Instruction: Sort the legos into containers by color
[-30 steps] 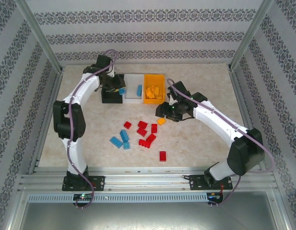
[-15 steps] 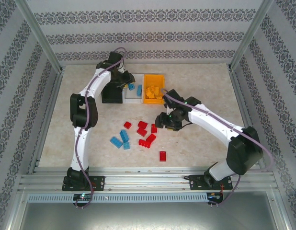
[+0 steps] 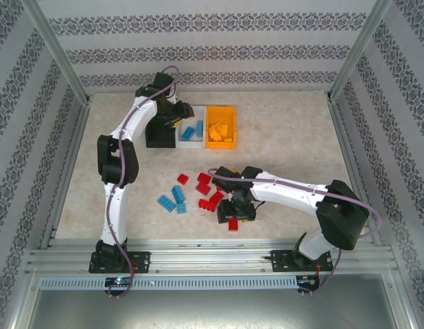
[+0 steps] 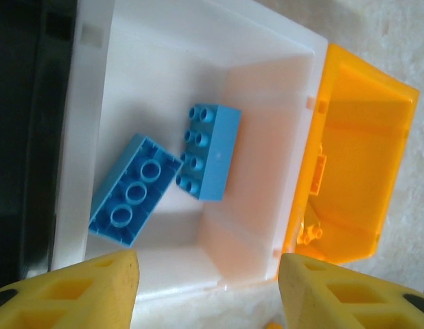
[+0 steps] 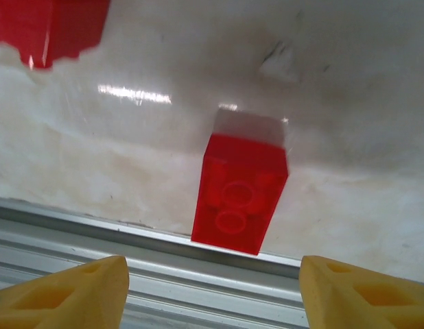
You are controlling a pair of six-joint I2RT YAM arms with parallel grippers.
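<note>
Blue legos (image 4: 210, 152) lie in your white bin (image 4: 267, 103) under the left end effector (image 4: 205, 274), wide and empty; right end effector (image 5: 212, 271) hangs wide over a red lego (image 5: 241, 192).

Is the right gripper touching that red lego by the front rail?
Apart. Right wrist view: bare table separates the red lego from the right gripper on both sides.

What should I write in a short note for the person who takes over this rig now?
Left gripper: open and empty, above the white bin, which holds two blue bricks.
Right gripper: open and empty, above one red brick near the front edge of the table.
Done: orange bricks lie in the orange bin.
Left: several red bricks and loose blue bricks on the table; the black bin is partly hidden by the left arm.
</note>
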